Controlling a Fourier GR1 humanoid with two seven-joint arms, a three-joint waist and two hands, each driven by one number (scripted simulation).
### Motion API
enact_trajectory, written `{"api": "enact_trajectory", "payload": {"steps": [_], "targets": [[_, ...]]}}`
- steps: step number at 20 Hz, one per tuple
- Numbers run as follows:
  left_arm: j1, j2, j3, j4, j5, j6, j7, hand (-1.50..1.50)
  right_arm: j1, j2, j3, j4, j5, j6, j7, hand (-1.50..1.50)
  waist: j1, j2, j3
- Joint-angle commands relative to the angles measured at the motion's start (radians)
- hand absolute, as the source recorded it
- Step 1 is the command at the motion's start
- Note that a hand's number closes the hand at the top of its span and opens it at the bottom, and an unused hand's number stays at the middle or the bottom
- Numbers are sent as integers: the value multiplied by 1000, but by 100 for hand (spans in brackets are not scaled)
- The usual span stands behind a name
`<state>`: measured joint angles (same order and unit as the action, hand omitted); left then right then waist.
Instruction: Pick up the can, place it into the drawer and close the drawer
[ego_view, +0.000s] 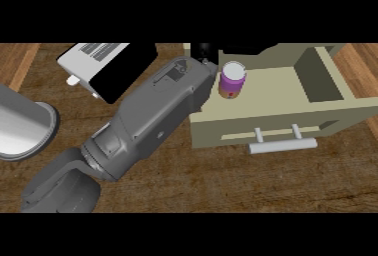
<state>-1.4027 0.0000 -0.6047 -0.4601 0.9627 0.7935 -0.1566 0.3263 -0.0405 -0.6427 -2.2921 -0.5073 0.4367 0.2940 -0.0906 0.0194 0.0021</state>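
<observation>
The purple can with a white top stands upright at the left of the open beige drawer. The drawer is pulled out, and its silver bar handle faces me. My left forearm runs from the lower left up to the drawer's back left corner. My left hand shows only as a black patch just left of and behind the can's top. The wrist hides its fingers, and I cannot tell whether it touches the can. My right hand is out of view.
A white and black appliance lies at the back left on the wooden counter. The rim of a large grey metal vessel shows at the left edge. The drawer's tall side wall rises at the right.
</observation>
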Motion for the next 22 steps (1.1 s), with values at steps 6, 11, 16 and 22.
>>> {"api": "enact_trajectory", "payload": {"steps": [6, 11, 16, 22], "targets": [[5, 0, -8, -47, 66, -1, -79, -150, -103, -95, 6, -79, 212, 63, -122, -150, 7, 3, 0], [-23, 0, 8, -6, 72, -21, -122, -150, -132, -67, 68, -116, 383, 76, -199, -150, 30, 1, -1], [-80, 0, -5, -6, 85, 16, -93, -150, -227, -48, 240, -133, 644, 52, -201, -150, 56, 1, -1], [-38, 0, 15, -5, 87, -35, -105, -150, -298, -56, 374, -47, 929, -5, -250, -150, 85, -9, -2]]}}
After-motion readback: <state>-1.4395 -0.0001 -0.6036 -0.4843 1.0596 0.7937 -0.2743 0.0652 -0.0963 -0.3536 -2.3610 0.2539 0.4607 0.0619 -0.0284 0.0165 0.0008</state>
